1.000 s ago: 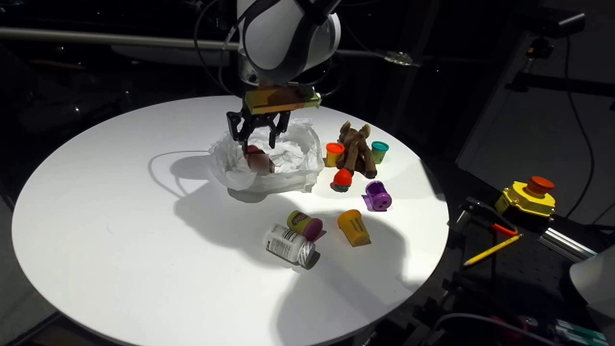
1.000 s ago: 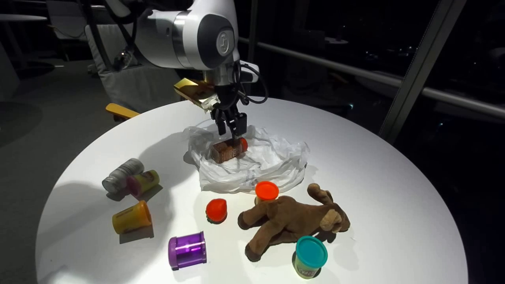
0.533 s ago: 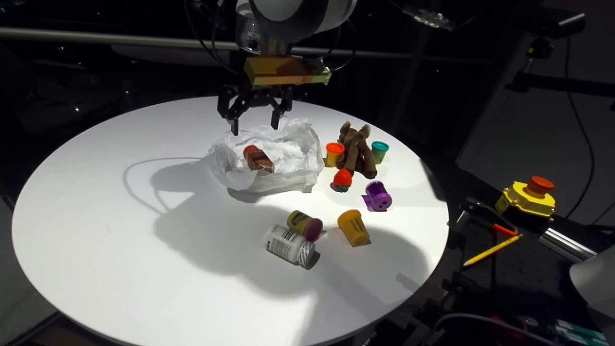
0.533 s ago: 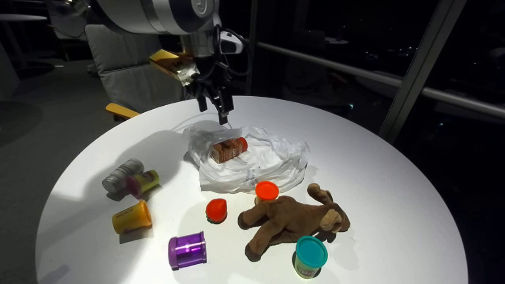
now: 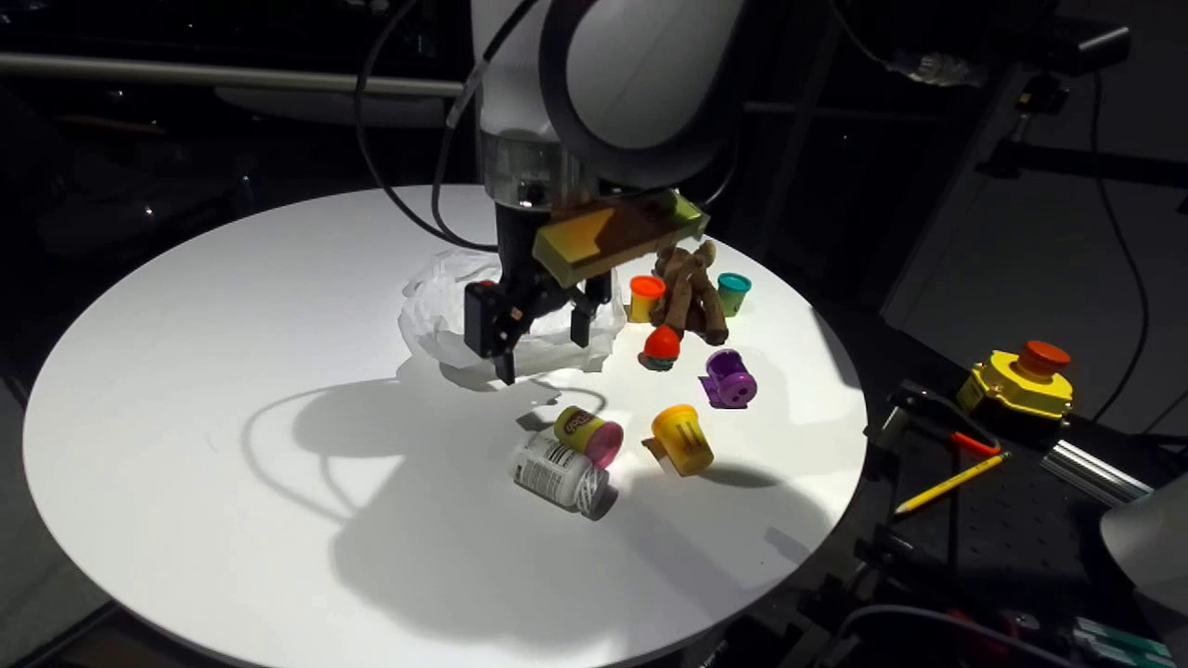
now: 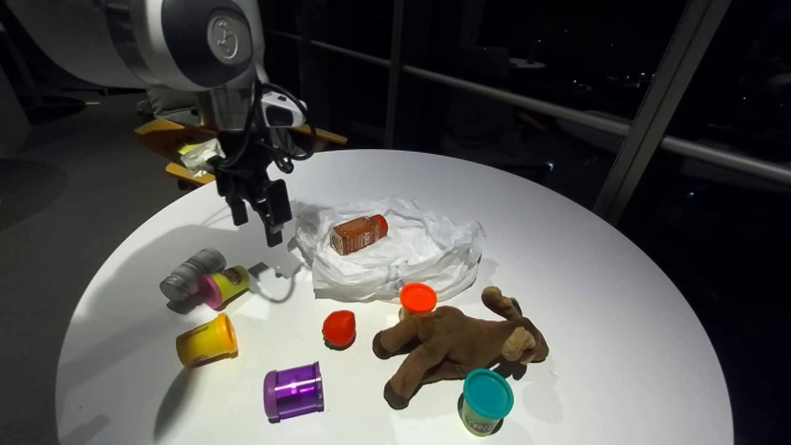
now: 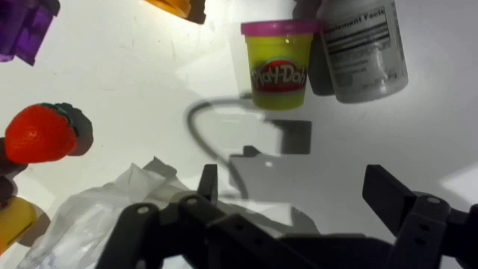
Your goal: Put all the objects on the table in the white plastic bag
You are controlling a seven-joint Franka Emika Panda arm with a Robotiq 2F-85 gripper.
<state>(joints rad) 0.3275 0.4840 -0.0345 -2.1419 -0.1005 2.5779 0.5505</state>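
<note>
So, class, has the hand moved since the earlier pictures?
Yes: in an exterior view, the hand has shifted from above the bag towards the white bottle.

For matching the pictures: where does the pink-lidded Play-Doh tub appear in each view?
In an exterior view: tub central, below mid-height.
In an exterior view: tub left of centre, below mid-height.
Wrist view: tub upper part, slightly right of centre.
Shared landmark: white bottle, lying beside it.

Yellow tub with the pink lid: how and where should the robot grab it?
Probably around the tub near its base, the open gripper coming from above and closing across its width. It's lying down, and the white bottle crowds the pink lid more than the base.
</note>
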